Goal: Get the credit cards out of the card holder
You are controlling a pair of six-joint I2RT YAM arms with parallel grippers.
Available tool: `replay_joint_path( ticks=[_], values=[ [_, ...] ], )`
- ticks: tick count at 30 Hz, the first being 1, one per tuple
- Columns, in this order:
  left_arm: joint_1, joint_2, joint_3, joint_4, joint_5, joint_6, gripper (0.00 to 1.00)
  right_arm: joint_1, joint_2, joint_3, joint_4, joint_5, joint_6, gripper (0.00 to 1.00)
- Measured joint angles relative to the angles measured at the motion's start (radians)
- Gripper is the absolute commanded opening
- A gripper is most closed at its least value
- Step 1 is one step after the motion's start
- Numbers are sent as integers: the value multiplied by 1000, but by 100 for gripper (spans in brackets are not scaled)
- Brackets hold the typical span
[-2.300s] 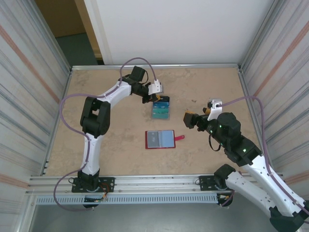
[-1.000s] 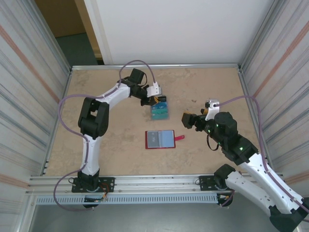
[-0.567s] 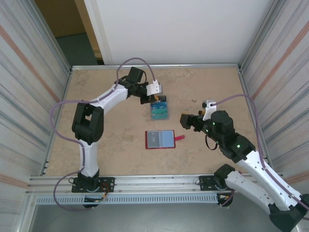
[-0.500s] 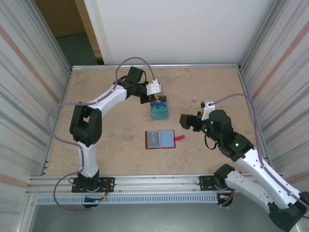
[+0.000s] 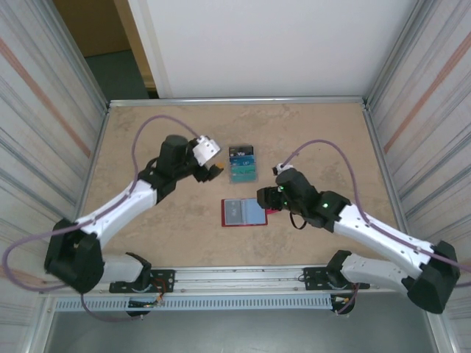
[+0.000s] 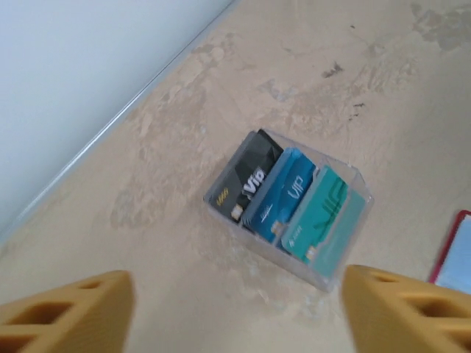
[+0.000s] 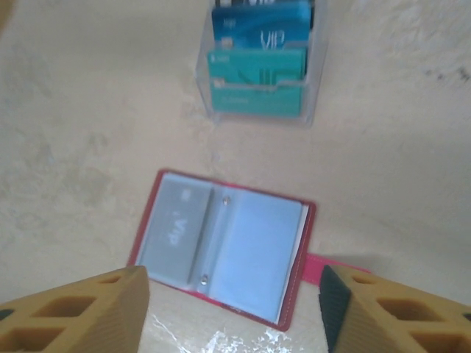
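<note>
As the open red folding card holder (image 5: pixel 243 212) lies left-right, tab (image 7: pixel 331 266) pointing right, my left gripper (image 6: pixel 239 294) and right gripper (image 7: pixel 232 290) gape empty; blue-teal plastic credit cards (image 5: pixel 243 163) sit just beyond.

Robot lab cell: ribbed metal walls (image 5: pixel 44 132), aluminium rail (image 5: pixel 235 276), tabletop (image 5: pixel 324 132).

White arm links (image 5: pixel 118 209) with black joints (image 5: pixel 174 153), purple cables (image 5: pixel 144 131), small green lights (image 5: pixel 321 197), orange-yellow fingers (image 6: pixel 66 312) with rectangular cut-outs

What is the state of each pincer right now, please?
Left pincer: open, holding nothing.
Right pincer: open, holding nothing.
</note>
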Motion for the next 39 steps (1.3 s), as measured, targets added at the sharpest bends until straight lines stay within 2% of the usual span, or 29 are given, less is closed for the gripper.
replay_joint_path(
  ticks=[5,11,16,19,23,29,39],
  values=[
    [-2,-194,-211,51,-167,-217,99,74,199,71,-15,8,34,44],
    [2,-328,-332,62,-300,-414,99,137,405,187,-17,6,45,40],
    [16,-412,-407,66,-394,-578,99,153,520,233,-16,-19,43,30],
    [26,-449,-449,67,-439,-655,99,156,576,257,-17,-29,45,30],
    [29,-472,-475,66,-464,-702,99,162,646,296,-18,-47,44,32],
    [29,-478,-488,83,-483,-725,99,174,727,354,-21,-67,42,41],
    [29,-478,-495,90,-485,-725,99,182,777,364,-27,-77,43,45]
  ],
)
